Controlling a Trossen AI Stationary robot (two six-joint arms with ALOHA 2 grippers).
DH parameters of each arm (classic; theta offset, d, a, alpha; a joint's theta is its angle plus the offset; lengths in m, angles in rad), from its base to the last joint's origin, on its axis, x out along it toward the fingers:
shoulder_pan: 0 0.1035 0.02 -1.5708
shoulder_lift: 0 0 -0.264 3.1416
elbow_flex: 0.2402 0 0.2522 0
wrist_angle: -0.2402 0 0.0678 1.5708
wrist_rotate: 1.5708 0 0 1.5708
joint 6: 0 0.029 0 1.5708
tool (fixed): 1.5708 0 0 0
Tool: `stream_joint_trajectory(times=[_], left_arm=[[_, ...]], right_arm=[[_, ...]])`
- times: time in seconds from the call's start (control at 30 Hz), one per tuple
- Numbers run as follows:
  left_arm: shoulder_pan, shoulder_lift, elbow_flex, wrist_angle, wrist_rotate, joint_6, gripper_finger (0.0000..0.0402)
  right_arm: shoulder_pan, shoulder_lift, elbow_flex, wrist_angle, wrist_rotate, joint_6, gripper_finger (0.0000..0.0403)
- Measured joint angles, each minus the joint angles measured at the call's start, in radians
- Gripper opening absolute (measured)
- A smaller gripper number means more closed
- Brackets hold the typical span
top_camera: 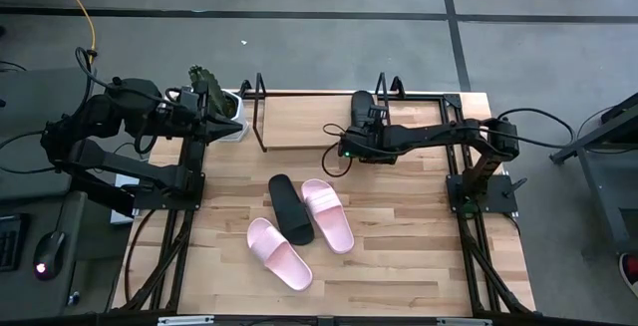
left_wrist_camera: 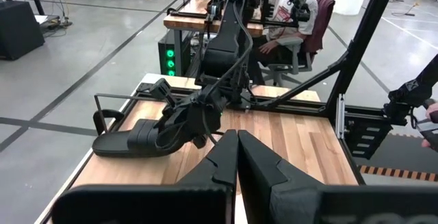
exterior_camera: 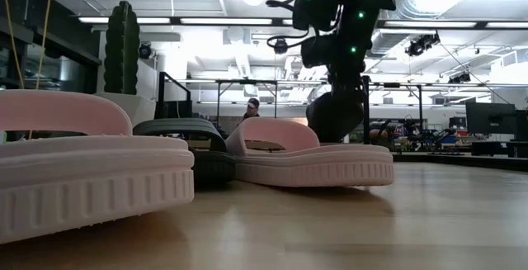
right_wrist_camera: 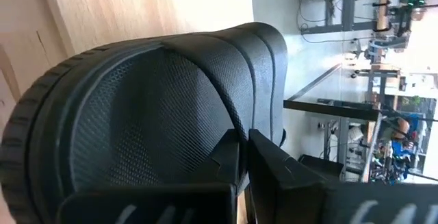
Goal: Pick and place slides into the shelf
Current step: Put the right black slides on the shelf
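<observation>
One black slide (top_camera: 361, 107) is over the right end of the shelf (top_camera: 299, 123), a wire frame on a wooden board at the table's far side. My right gripper (top_camera: 355, 133) is shut on it. Another black slide (top_camera: 289, 208) and two pink slides (top_camera: 327, 214) (top_camera: 279, 253) lie soles down at mid-table. My left gripper (left_wrist_camera: 237, 154) is shut and holds nothing, raised by the table's far left corner. My right gripper pinches the black slide between its two fingers at the edge of the wide strap (right_wrist_camera: 236, 118), on the slide's near end. The fingers slant down from the table's near right. The slide lies about level (left_wrist_camera: 137, 142); whether its sole touches the board I cannot tell.
A white pot with a green plant (top_camera: 225, 117) stands just left of the shelf, beside my left arm. The shelf's wire uprights (top_camera: 261, 117) rise at its left end. Bare wood lies along the table's near edge and near right. A person (left_wrist_camera: 291, 11) sits beyond the table.
</observation>
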Motion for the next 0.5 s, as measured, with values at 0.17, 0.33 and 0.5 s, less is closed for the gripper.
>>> stream_joint_trajectory(times=[0.17, 0.33, 0.5], left_arm=[[0.000, 0.000, 0.000, -0.007, 0.000, 0.000, 0.0001], [0.000, 0.000, 0.000, -0.007, 0.000, 0.000, 0.0001], [0.000, 0.000, 0.000, -0.007, 0.000, 0.000, 0.0001]], right_arm=[[-0.030, 0.000, 0.000, 0.001, -0.024, -0.010, 0.0000], [-0.056, 0.000, 0.000, 0.002, -0.073, -0.013, 0.0000], [-0.066, 0.000, 0.000, 0.016, -0.140, -0.057, 0.0000]])
